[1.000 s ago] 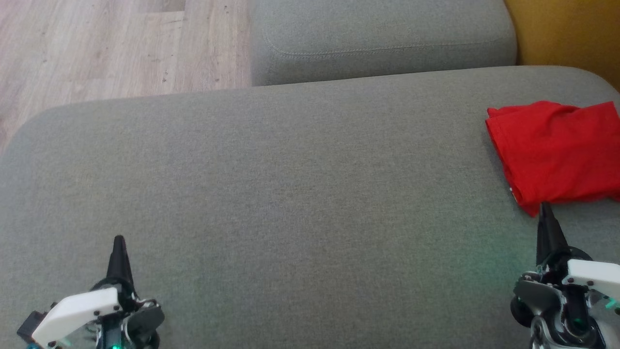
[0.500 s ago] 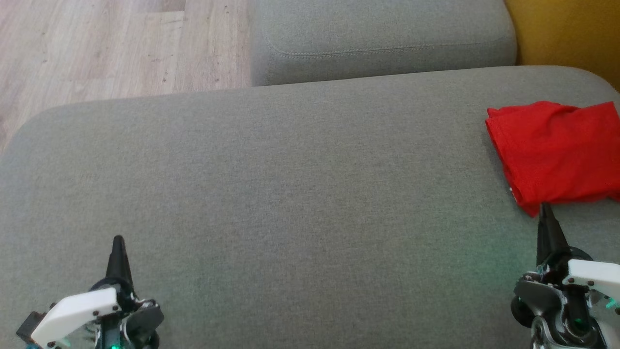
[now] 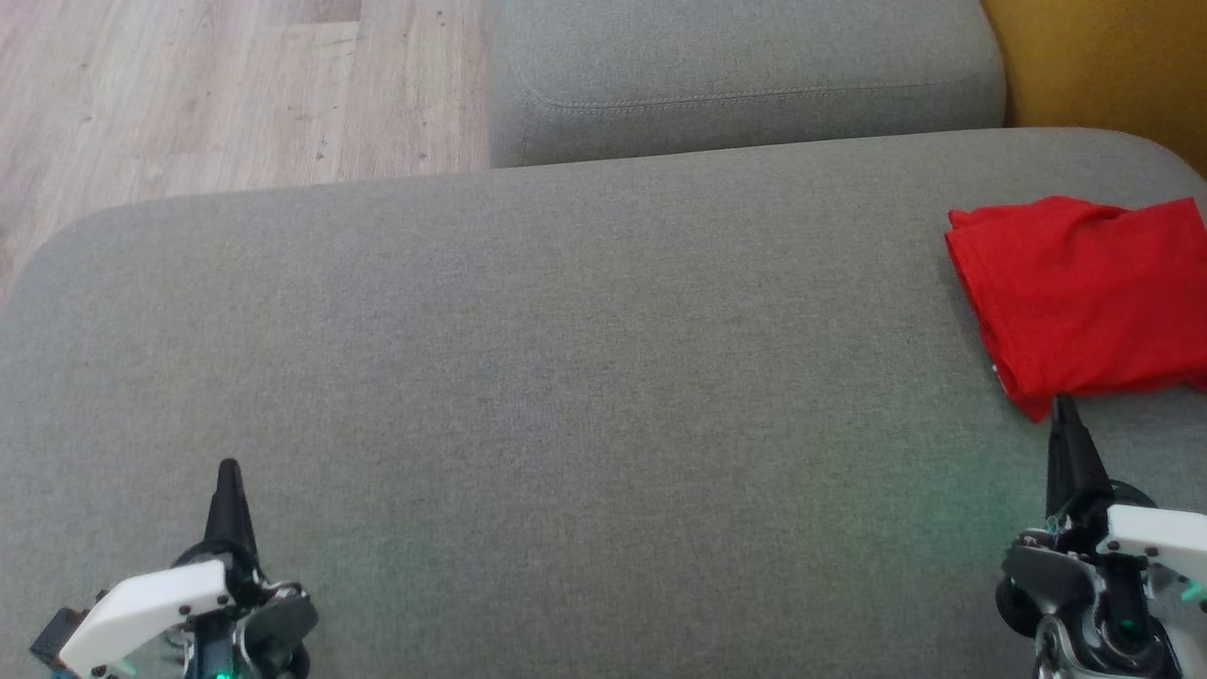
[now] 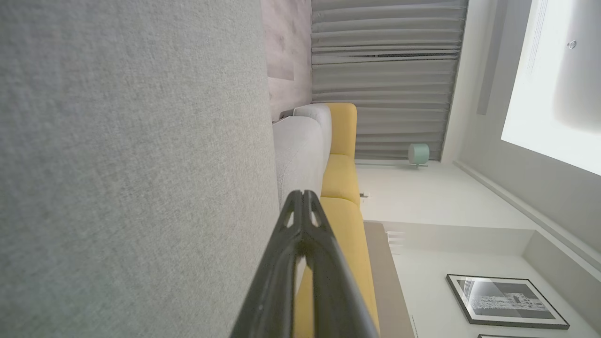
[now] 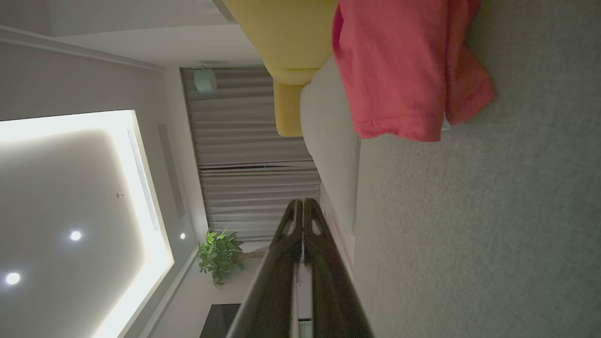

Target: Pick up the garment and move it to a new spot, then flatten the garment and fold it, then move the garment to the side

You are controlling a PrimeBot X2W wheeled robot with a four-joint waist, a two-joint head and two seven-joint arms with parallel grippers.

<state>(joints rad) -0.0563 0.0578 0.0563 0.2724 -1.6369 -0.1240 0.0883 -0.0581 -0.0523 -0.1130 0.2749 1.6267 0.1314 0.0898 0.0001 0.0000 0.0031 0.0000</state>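
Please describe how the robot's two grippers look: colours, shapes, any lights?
The left gripper has long, dark, tapering fingers with small slots near the tips, a white cover plate, a dark metal mount and a green light. The right gripper has the same build, with teal-green lights.

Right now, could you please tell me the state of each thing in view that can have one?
Garment: folded into a rough rectangle, lying ungripped on the right side of the sofa seat.
Left gripper: shut, empty, over bare seat.
Right gripper: shut, empty, pointing at the garment's near corner.
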